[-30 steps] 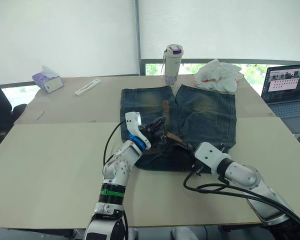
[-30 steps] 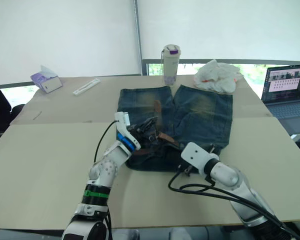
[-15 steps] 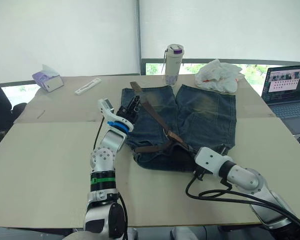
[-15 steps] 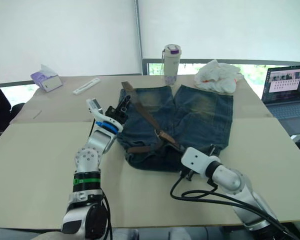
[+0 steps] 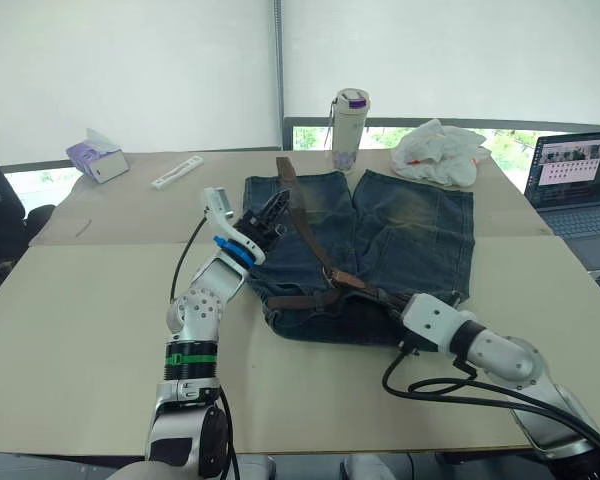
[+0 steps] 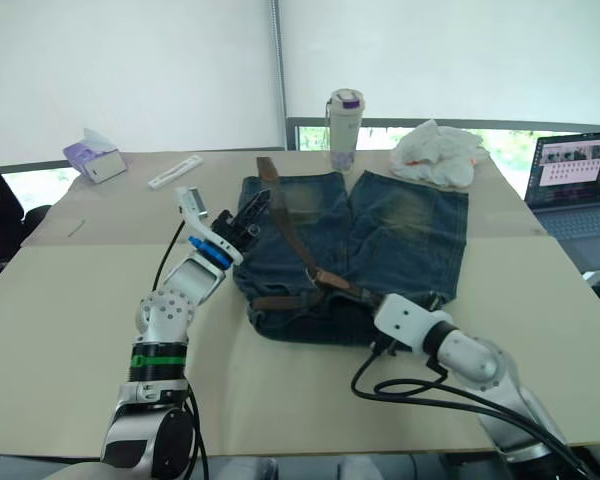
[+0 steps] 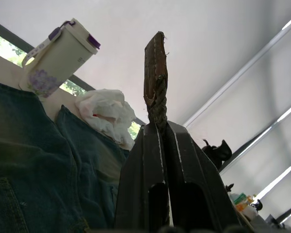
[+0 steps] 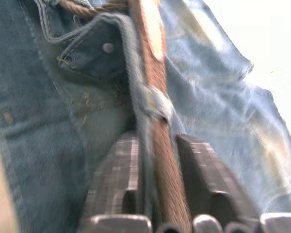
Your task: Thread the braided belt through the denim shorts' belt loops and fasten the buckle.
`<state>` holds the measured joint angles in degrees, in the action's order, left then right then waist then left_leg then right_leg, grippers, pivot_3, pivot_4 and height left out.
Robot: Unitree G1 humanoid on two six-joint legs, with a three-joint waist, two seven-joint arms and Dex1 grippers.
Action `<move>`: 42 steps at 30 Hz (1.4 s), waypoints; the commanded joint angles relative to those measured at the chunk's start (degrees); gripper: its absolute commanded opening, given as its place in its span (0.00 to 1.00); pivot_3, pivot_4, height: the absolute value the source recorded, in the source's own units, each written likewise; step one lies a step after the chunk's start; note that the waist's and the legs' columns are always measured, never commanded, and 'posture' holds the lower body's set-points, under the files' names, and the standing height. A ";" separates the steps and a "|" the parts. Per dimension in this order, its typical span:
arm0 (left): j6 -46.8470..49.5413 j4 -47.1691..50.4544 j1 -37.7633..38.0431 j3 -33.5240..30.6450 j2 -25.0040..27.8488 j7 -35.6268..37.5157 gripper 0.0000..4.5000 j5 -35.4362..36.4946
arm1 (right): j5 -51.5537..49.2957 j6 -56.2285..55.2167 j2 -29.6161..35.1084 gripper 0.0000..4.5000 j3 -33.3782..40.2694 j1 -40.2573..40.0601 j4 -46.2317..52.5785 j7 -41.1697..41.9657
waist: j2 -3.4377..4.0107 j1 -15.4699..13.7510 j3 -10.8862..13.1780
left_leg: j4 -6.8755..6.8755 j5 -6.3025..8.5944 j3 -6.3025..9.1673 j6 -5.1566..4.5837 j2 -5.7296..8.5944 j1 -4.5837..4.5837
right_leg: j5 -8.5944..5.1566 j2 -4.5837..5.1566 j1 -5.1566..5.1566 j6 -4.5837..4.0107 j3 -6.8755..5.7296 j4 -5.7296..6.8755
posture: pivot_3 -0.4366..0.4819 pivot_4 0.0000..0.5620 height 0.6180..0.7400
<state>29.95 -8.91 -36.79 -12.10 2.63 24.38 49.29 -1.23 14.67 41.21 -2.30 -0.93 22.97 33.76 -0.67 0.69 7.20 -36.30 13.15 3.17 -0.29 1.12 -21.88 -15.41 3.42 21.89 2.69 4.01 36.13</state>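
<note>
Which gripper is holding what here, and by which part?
Left gripper pinches the braided belt just below its tapered tip. Right gripper is opening around the same belt's strap at the denim shorts waistband, beside a belt loop.

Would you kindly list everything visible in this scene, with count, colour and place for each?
shorts: one, blue denim, middle of the table, legs pointing to the far side
belt: one, dark brown, running across the shorts from the waistband to the far edge
bottle: one, white with purple lid, far side behind the shorts
bag: one, white, crumpled, far right
tissue box: one, purple and white, far left
white stick: one, flat on the far left of the table
laptop: one, open, right edge
table: one, beige
left gripper: fingers shut on the belt near its tip
right gripper: at the waistband, fingers either side of the belt
</note>
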 commanded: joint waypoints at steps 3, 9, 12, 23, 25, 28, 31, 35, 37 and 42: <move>-0.11 2.50 -2.24 3.38 -1.22 3.26 0.00 -1.51 | -15.36 11.34 0.24 0.86 10.83 -1.65 9.47 5.22 | -0.03 0.08 0.02 | 0.00 0.00 0.06 -0.01 0.00 0.04 | 0.00 0.01 -0.11 0.00 -0.01 -0.02 | 0.48 0.27 1.00; -4.39 -4.20 -4.37 20.05 -2.46 11.81 0.00 -16.59 | -25.04 17.87 -2.40 1.00 22.63 -1.05 8.23 2.85 | -0.10 -0.29 0.06 | 0.09 0.04 -0.05 -0.04 0.04 0.50 | -0.02 0.01 -0.66 0.02 -0.08 -0.26 | 0.48 0.27 1.00; -7.82 -8.28 -5.68 28.41 -1.59 16.20 0.00 -25.06 | -28.74 19.46 -3.08 1.00 26.43 -1.08 8.28 2.48 | -0.12 -0.36 0.08 | 0.09 0.05 -0.08 -0.05 0.11 0.48 | -0.03 0.02 -0.69 0.05 -0.05 -0.36 | 0.48 0.27 1.00; -13.98 -12.13 -4.23 31.58 -5.82 23.42 0.20 -30.58 | -36.53 20.93 -5.75 1.00 35.41 -1.48 8.27 -2.79 | -0.10 0.09 0.24 | 0.18 0.06 -0.11 -0.08 0.03 0.44 | -0.06 0.00 -0.66 0.10 0.02 -0.30 | 0.48 0.27 1.00; -13.34 -7.84 -3.17 28.01 -6.40 25.24 0.40 -26.20 | -37.47 20.94 -6.31 1.00 34.82 -2.03 8.93 -2.89 | -0.10 0.10 0.24 | 0.18 0.07 -0.10 -0.09 0.01 0.41 | -0.06 0.02 -0.65 0.10 0.02 -0.32 | 0.48 0.27 1.00; -10.54 -0.83 -1.18 25.32 -3.78 28.93 0.69 -21.91 | -38.33 20.89 -7.21 1.00 33.02 -2.64 9.51 -2.98 | -0.07 0.29 0.23 | 0.16 0.07 -0.08 -0.09 -0.04 0.33 | -0.06 0.02 -0.58 0.10 0.03 -0.28 | 0.48 0.27 1.00; -6.81 6.00 0.93 23.53 1.02 32.31 1.00 -18.35 | -37.14 19.39 -7.44 1.00 30.15 -3.57 9.09 -1.52 | 0.05 0.41 0.16 | 0.18 0.07 -0.08 -0.09 -0.06 0.44 | -0.06 -0.03 -0.62 0.09 0.06 -0.23 | 0.48 0.27 1.00; -5.39 9.97 3.62 19.14 9.19 31.29 1.00 -19.13 | -35.03 17.41 -6.30 1.00 26.27 -4.35 8.71 1.20 | 0.07 0.51 0.14 | 0.17 0.07 -0.06 -0.09 -0.05 0.50 | -0.06 -0.02 -0.63 0.10 0.08 -0.23 | 0.48 0.27 1.00; -5.14 11.01 5.38 17.20 13.40 32.08 1.00 -18.98 | -33.83 16.43 -5.27 1.00 25.02 -4.95 8.73 2.63 | 0.12 0.37 0.13 | 0.19 0.07 -0.01 -0.09 -0.06 0.51 | -0.07 -0.03 -0.62 0.09 0.06 -0.23 | 0.48 0.27 1.00; -11.56 8.76 13.33 13.88 25.29 35.86 1.00 -24.11 | -25.83 9.70 -2.37 1.00 18.03 -6.96 6.21 7.25 | 0.14 0.30 0.09 | 0.21 0.07 0.00 -0.09 -0.08 0.58 | -0.07 0.01 -0.63 0.09 0.04 -0.26 | 0.48 0.27 1.00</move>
<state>21.60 -0.03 -25.20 3.28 25.88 58.58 27.34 -29.59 27.92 38.14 17.06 -7.88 29.58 39.47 -0.53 0.99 7.29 -36.02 13.22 3.15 -0.37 1.04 -21.24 -15.48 3.41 21.26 2.77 4.06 35.84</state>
